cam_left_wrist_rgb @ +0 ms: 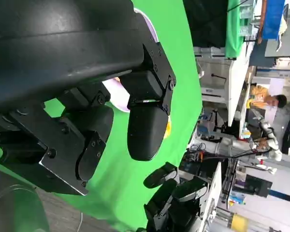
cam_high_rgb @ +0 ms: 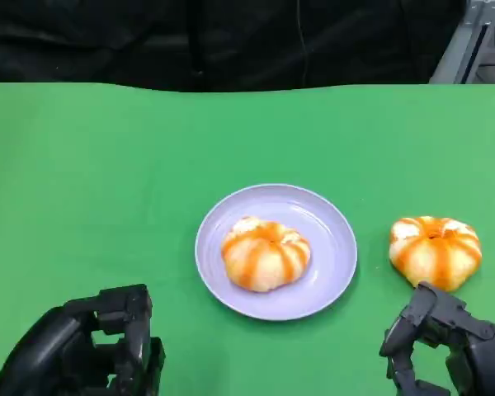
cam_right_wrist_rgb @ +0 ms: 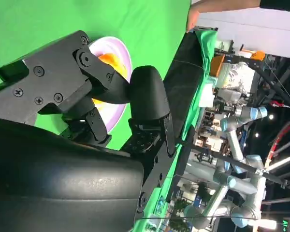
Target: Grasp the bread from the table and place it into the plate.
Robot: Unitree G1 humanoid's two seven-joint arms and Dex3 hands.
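One orange-striped round bread (cam_high_rgb: 435,250) lies on the green table to the right of the lavender plate (cam_high_rgb: 334,247). A second, similar bread (cam_high_rgb: 264,254) sits inside the plate. My right hand (cam_high_rgb: 450,342) is at the lower right, just in front of the table bread, fingers nearly closed and holding nothing; its fingertips (cam_high_rgb: 421,301) reach the bread's near edge, and I cannot tell whether they touch. My left hand (cam_high_rgb: 91,346) is at the lower left, away from the plate, with nothing in it. The right wrist view shows the right hand (cam_right_wrist_rgb: 87,121), the plate (cam_right_wrist_rgb: 121,50) and its bread (cam_right_wrist_rgb: 110,60).
The green table (cam_high_rgb: 107,181) ends at a dark backdrop behind. A metal frame (cam_high_rgb: 470,37) stands at the back right. The left wrist view shows my left hand (cam_left_wrist_rgb: 87,96), my right hand (cam_left_wrist_rgb: 176,198) and a person (cam_left_wrist_rgb: 268,99) in a workshop beyond.
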